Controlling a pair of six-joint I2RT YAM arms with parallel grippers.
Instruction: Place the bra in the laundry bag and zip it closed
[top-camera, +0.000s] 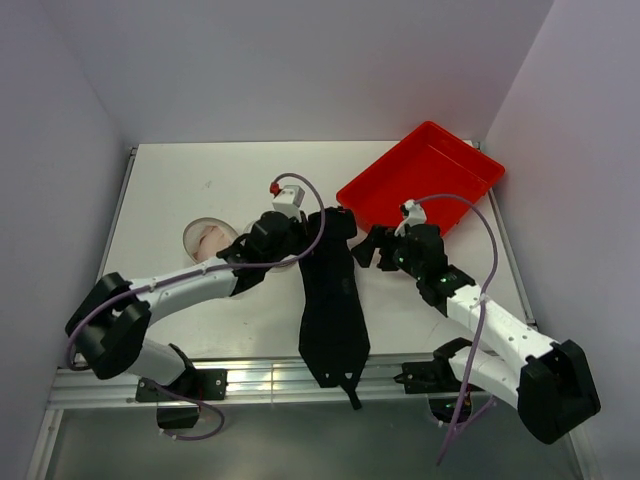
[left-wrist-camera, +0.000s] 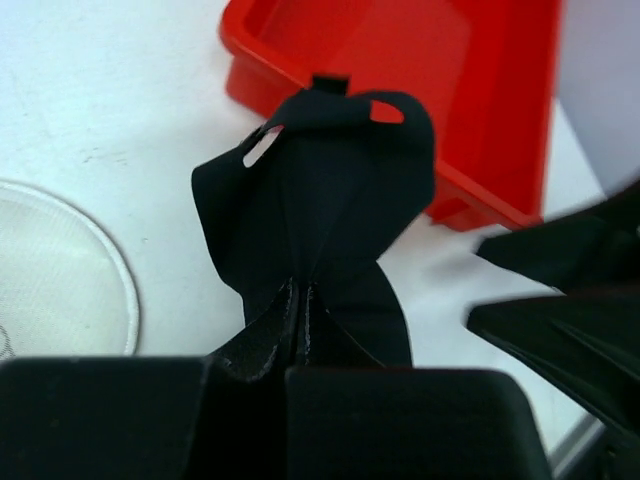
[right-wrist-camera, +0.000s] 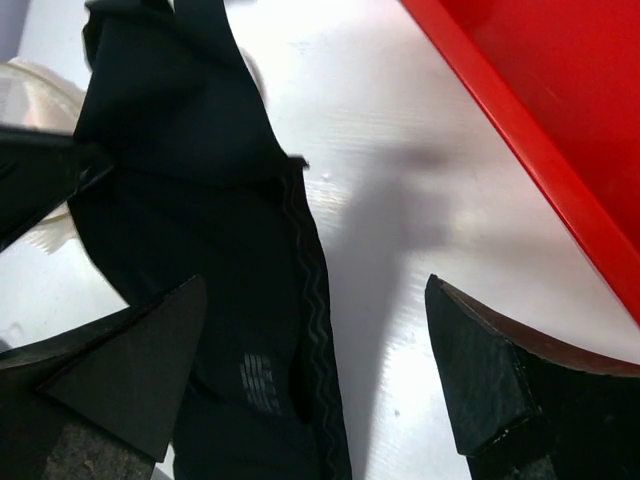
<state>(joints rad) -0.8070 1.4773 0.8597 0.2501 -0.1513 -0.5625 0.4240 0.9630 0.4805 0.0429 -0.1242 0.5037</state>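
Bra (top-camera: 333, 300): black, lying stretched lengthwise down the middle of the table (top-camera: 180, 180). Its far end is bunched and lifted, and its near end hangs over the table's front edge. It is not in the bag.

Laundry bag (top-camera: 205, 240): round white mesh, on the table left of the bra and partly hidden behind the left arm. In the left wrist view its white-rimmed mesh circle (left-wrist-camera: 50, 280) lies flat to the left of the fabric, apart from it.

Left gripper (top-camera: 300, 238): jaws pinched together on the bra's far end. In the wrist view the fingers (left-wrist-camera: 285, 320) meet with black cloth (left-wrist-camera: 320, 190) puckering up out of them.

Right gripper (top-camera: 372, 248): just right of the bra's far end, jaws spread wide and holding nothing. In its wrist view the two fingers (right-wrist-camera: 130, 370) stand far apart, with the bra's ribbed edge (right-wrist-camera: 200, 180) and bare table between them. I cannot tell whether it touches the fabric.

Red tray (top-camera: 425, 175): far right of the table, angled, just beyond both grippers; the bra's lifted end sits near its closest corner (left-wrist-camera: 400, 60).
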